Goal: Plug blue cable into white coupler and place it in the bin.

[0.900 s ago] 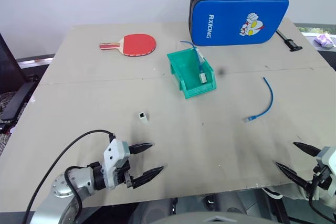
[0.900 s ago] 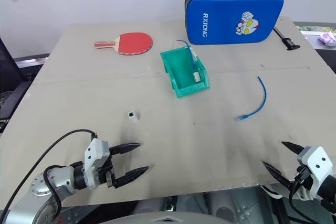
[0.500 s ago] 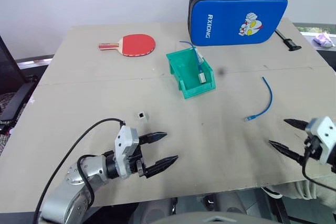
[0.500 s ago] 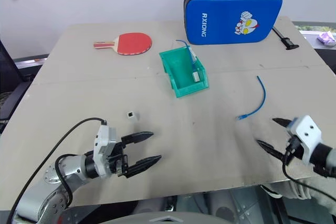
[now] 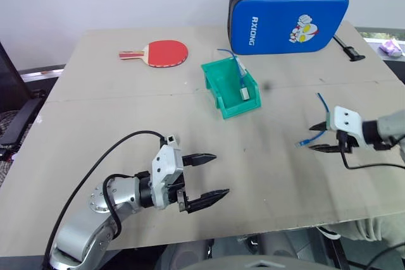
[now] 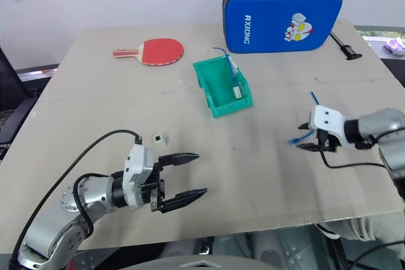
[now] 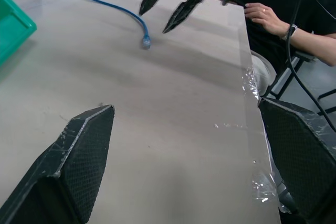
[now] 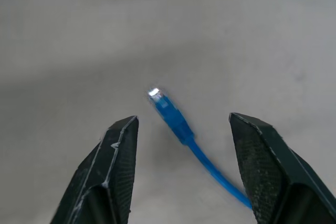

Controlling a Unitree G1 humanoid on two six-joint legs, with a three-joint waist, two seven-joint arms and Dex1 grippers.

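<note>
The blue cable [image 5: 325,110] lies curved on the table's right side, its clear plug [image 8: 155,93] towards the near edge. My right gripper [image 5: 314,137] hangs open just over that plug end, one finger on each side, touching nothing. The white coupler [image 6: 159,138] sits alone left of centre. My left gripper [image 5: 221,174] is open and empty, hovering low just in front and to the right of the coupler. The green bin [image 5: 215,83] stands farther back at the centre. Inside it lies another blue cable with a white coupler [image 5: 243,93].
A red paddle [image 5: 166,52] lies at the back left, and a large blue padded case [image 5: 288,18] stands at the back right with a black tool [image 5: 347,49] beside it. A person's hand [image 7: 268,17] rests beyond the table's right edge.
My right gripper has come up from the near right edge to the cable's plug end. The left gripper has moved to the right and farther onto the table, past the coupler.
</note>
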